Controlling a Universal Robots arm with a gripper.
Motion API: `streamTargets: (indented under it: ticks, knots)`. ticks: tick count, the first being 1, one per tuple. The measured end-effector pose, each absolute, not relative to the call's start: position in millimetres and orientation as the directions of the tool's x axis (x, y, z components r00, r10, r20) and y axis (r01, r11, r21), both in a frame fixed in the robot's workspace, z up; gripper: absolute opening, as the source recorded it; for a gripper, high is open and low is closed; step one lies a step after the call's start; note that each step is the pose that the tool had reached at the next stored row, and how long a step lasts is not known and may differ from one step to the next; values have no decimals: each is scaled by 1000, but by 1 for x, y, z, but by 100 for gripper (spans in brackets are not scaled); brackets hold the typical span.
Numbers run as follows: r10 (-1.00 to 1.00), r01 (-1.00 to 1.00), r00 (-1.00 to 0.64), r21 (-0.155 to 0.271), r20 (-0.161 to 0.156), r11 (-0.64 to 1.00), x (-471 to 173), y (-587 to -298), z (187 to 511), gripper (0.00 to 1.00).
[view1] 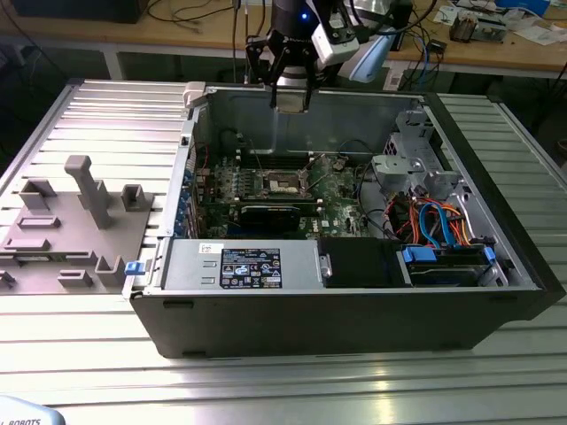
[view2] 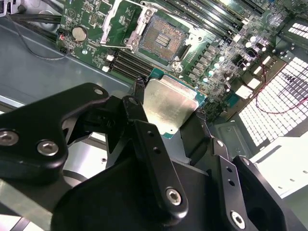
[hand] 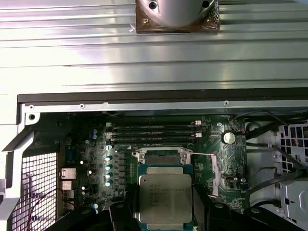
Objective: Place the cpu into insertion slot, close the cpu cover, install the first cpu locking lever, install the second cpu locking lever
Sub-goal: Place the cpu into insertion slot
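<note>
My gripper [view1: 291, 88] hangs above the open computer case, over its back wall, shut on the cpu [view1: 291, 97]. In both wrist views the cpu [view2: 168, 103] [hand: 165, 197] is a flat silver-grey square with a green edge, clamped between two black fingers [view2: 144, 139]. The insertion slot [view1: 285, 183] [view2: 161, 38] [hand: 161, 156] lies below on the green motherboard, its dark contact field bare. The cpu cover [view2: 120, 26] [hand: 214, 175] stands swung open beside the slot. In the first wrist view the held cpu hides much of the slot.
A black card [view1: 266, 213] and memory slots [view2: 202, 19] flank the slot. A labelled power supply [view1: 252, 266] fills the case front, and a drive cage with blue and orange cables [view1: 443, 226] is at the exterior view's right. A grey fixture [view1: 71, 230] sits outside, left.
</note>
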State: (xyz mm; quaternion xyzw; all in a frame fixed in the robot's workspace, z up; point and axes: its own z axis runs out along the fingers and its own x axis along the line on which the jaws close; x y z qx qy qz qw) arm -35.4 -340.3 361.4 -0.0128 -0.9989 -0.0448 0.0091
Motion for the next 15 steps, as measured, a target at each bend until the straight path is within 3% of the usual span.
streamTargets:
  ticks: [15]
  knots:
    - [25,26,-1000,89,19,996,-36,-340,359,55]
